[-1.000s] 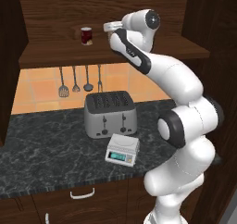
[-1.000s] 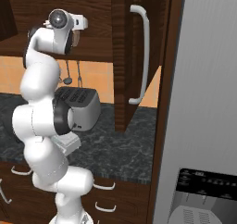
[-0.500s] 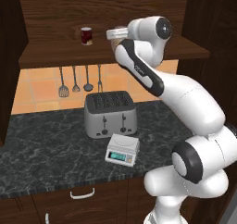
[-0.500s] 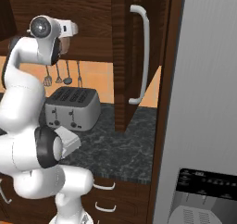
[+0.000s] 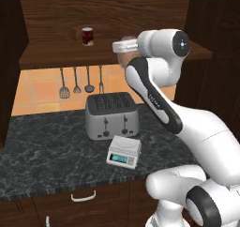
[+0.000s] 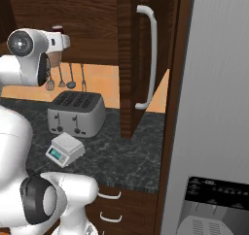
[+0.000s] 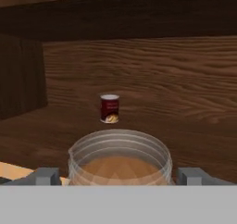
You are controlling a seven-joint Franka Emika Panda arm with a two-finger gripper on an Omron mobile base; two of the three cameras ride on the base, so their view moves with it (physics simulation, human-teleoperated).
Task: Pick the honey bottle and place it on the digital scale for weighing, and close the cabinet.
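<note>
**Q:** Honey bottle — where is it, and what does it look like up close?

**A:** It sits right at the gripper (image 7: pixel 119 174), between the two grey fingertips (image 7: pixel 46 176) at the front edge of the cabinet shelf. The honey bottle (image 7: pixel 120 159) is round and bulging, with a pale translucent ribbed rim and tan-brown contents inside. In the left base view it shows as a tan patch (image 5: pixel 125 56) just under the white wrist.

**Q:** Is the hand clamped on it?

**A:** The fingers flank the bottle closely on both sides, but I cannot tell whether they press on it.

**Q:** What lies lower down, nearest the base?

**A:** A black marbled counter (image 5: pixel 42 155) with veined stone texture. On it the digital scale (image 5: pixel 124 153), a small flat white-grey box with a teal display on its sloped front, stands just in front of a brushed silver four-slot toaster (image 5: pixel 111 114). Metal utensils (image 5: pixel 80 80) hang on the orange tiled wall behind.

**Q:** And farther back?

**A:** Inside the cabinet (image 7: pixel 139 70), dark grained wood forms shelf and back wall. A small dark red jar (image 7: pixel 110 108) with a pale lid stands deeper on the shelf, well apart from the bottle. The cabinet door (image 6: pixel 127 59) stands open, its long silver bar handle (image 6: pixel 151 57) upright, beside a grey refrigerator (image 6: pixel 214 108).
</note>
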